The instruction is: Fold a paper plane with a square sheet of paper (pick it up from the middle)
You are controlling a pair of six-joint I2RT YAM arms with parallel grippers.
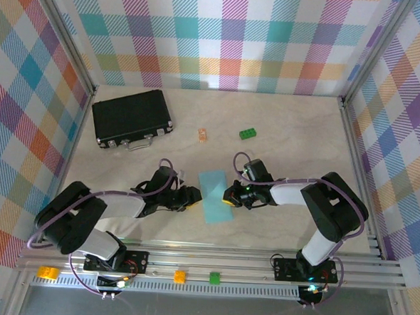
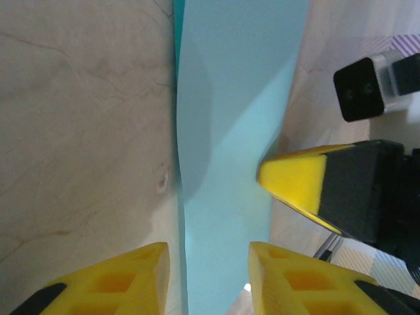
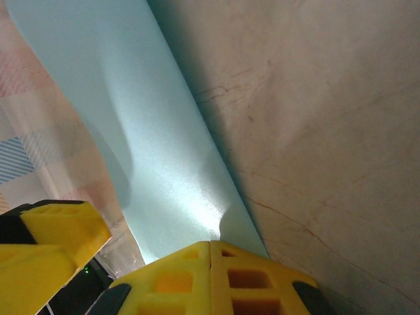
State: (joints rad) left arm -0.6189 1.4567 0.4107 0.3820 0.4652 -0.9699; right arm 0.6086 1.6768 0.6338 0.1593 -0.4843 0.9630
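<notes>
Legible markings: none found on any surface in view.

The flat black hard case with metal latches stands too small in the top view for any lettering or brand plate on it to be made out. The thin light blue square sheet of paper, nearer the arms and to the right of the case, shows a plain face in the top view and in both wrist views, with nothing printed or written on it.
</notes>
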